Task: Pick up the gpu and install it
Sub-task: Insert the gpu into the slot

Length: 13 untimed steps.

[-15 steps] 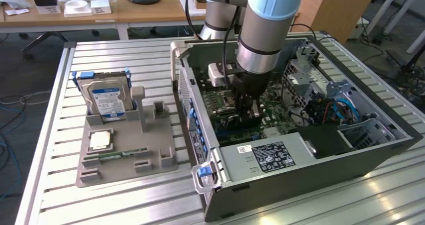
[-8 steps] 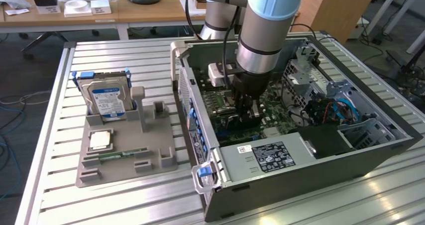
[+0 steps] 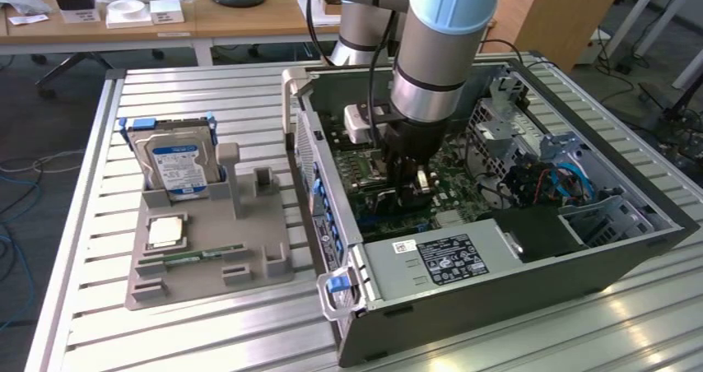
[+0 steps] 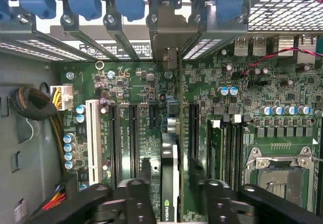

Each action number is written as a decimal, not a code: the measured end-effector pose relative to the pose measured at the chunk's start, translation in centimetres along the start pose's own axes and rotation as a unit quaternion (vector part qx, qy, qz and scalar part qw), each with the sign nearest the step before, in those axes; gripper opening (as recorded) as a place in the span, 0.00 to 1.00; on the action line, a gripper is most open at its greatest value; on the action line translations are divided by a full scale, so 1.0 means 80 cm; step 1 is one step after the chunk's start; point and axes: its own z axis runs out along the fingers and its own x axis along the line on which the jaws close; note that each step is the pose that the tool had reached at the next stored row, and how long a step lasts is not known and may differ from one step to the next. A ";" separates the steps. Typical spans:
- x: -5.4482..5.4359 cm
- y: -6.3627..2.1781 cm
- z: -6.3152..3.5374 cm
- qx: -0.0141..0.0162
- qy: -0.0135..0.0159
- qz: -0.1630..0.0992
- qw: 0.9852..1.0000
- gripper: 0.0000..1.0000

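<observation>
GPU (image 4: 170, 178): seen edge-on, standing upright among the motherboard (image 4: 151, 88) expansion slots inside the open computer case (image 3: 615, 248), apparently seated; gripper (image 4: 169, 176) astride it, jaws parted either side, contact not discernible; installation judged nearly complete.

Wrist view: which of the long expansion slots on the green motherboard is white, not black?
The long white plastic slot, the outermost one, beside the yellow-wired white connector; the others are black.
</observation>
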 end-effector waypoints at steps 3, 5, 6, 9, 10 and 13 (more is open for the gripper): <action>0.000 0.000 0.000 0.000 0.000 0.000 1.000 0.51; 0.000 0.000 0.000 0.000 0.000 0.000 1.000 0.57; 0.000 0.000 0.000 0.000 0.000 0.000 1.000 0.64; 0.000 0.000 0.000 0.000 0.000 0.000 1.000 0.64; 0.000 0.000 0.000 0.000 0.000 0.000 1.000 0.64; 0.000 0.000 -0.002 0.000 0.000 0.000 1.000 0.64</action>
